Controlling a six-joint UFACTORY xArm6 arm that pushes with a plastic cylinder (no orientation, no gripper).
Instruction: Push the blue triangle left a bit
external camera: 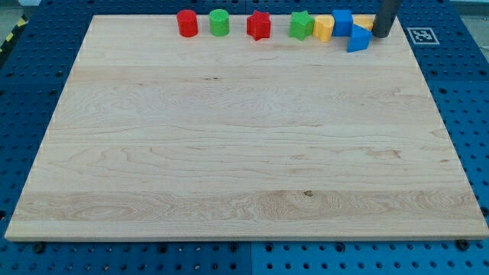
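Observation:
The blue triangle lies near the view's top right of the wooden board. My tip is just to its right, touching or nearly touching it. A blue cube sits just above and left of the triangle. A yellow block is left of the cube, and another yellow block shows partly behind the rod.
Along the board's top edge stand a red cylinder, a green cylinder, a red star and a green star. A marker tag lies off the board at the top right.

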